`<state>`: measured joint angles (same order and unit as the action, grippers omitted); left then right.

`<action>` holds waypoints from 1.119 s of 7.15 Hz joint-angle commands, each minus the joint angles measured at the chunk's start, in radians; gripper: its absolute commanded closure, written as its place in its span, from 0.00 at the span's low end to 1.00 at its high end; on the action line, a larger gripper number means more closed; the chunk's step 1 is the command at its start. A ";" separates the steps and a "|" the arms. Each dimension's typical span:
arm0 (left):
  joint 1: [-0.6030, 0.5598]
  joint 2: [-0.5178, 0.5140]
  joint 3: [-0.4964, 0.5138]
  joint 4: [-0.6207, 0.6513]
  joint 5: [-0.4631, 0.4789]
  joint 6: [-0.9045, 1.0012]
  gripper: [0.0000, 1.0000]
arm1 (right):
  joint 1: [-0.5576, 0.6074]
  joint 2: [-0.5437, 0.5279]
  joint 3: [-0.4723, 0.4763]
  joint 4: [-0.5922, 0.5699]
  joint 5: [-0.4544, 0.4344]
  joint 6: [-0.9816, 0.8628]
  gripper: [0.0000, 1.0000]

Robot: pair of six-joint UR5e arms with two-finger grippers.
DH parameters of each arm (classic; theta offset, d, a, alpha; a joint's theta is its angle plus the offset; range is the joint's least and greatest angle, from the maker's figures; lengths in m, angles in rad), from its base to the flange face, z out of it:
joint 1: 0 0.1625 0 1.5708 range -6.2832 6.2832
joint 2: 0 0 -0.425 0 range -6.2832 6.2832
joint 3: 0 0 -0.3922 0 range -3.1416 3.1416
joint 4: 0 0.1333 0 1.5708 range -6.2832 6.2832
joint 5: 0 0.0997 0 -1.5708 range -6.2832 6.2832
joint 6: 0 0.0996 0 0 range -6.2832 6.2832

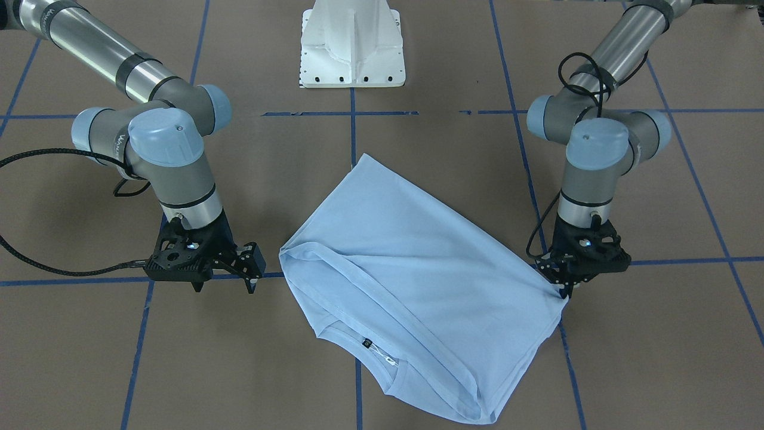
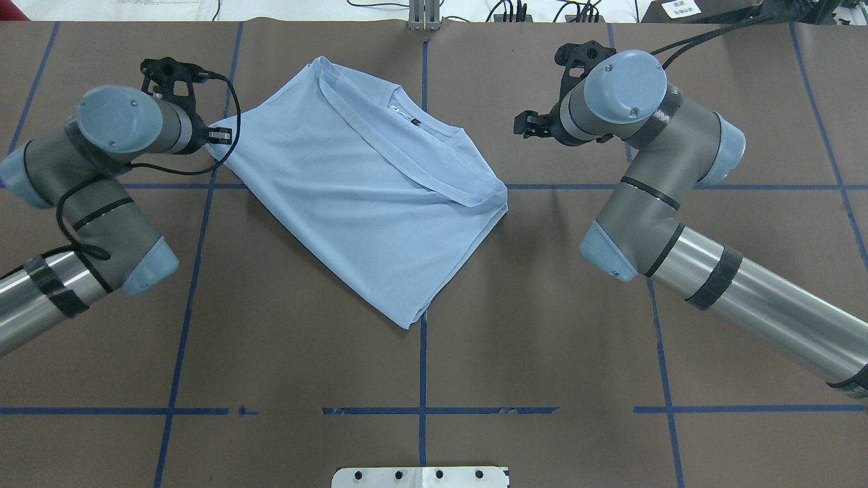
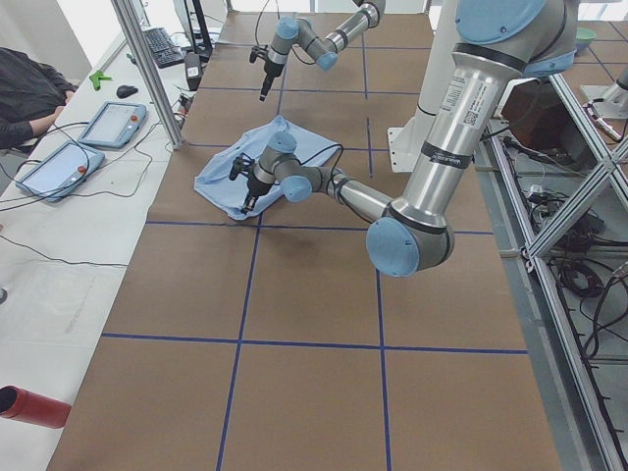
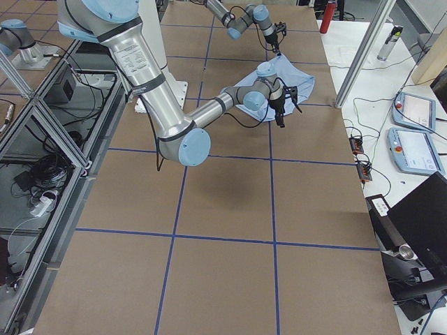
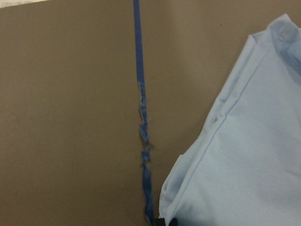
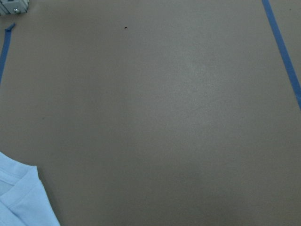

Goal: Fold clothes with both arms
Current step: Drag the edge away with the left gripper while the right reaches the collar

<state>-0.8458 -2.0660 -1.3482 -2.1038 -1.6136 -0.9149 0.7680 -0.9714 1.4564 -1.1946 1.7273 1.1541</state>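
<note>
My left gripper (image 1: 564,291) clamped a corner of the folded pale-blue T-shirt (image 1: 406,263), lying skewed near the far edge of the counter (image 1: 656,358). My right gripper (image 1: 225,283) hung spread wide, empty, beside it.

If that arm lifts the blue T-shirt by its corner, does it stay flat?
Probably floppy: the T-shirt lies in soft folds, so it would likely drape from the left gripper. It looks thin; pushed, it would probably bunch.
</note>
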 commanded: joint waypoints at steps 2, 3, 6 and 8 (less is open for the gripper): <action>-0.062 -0.172 0.393 -0.267 0.014 0.060 1.00 | 0.001 -0.019 0.033 -0.002 0.000 0.001 0.00; -0.087 -0.166 0.377 -0.280 0.005 0.118 0.97 | -0.004 -0.009 0.033 -0.002 0.000 0.013 0.00; -0.098 -0.018 0.111 -0.295 -0.148 0.166 0.00 | -0.064 0.100 -0.025 -0.008 -0.017 0.152 0.00; -0.096 -0.002 0.060 -0.294 -0.161 0.137 0.00 | -0.127 0.201 -0.137 -0.007 -0.125 0.228 0.58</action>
<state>-0.9425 -2.0834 -1.2501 -2.3975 -1.7579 -0.7603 0.6788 -0.8303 1.3826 -1.2013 1.6595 1.3446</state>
